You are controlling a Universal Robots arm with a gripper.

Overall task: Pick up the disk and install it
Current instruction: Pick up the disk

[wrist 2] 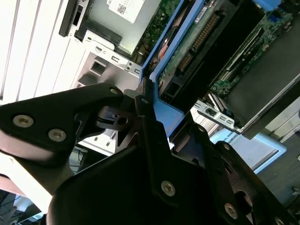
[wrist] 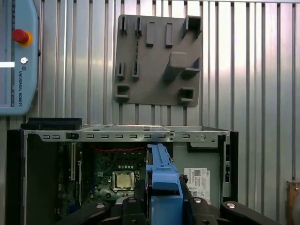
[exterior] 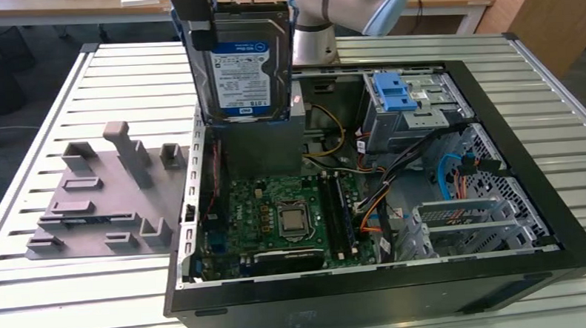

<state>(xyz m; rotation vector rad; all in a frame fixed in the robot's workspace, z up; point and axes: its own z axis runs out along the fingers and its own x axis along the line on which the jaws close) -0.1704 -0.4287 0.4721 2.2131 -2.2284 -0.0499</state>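
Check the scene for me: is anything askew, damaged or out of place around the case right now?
Nothing stands out. The gripper holds the disk on edge above the open computer case. The grey fixture plate lies flat on the slatted table beside the case. No damage is visible.

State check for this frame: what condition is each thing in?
computer case: lying flat, side open, motherboard exposed.
disk: upright, held above the case, not installed.
tool: shut on the disk's flat faces.
drive cage: in the case, blue latch on top.
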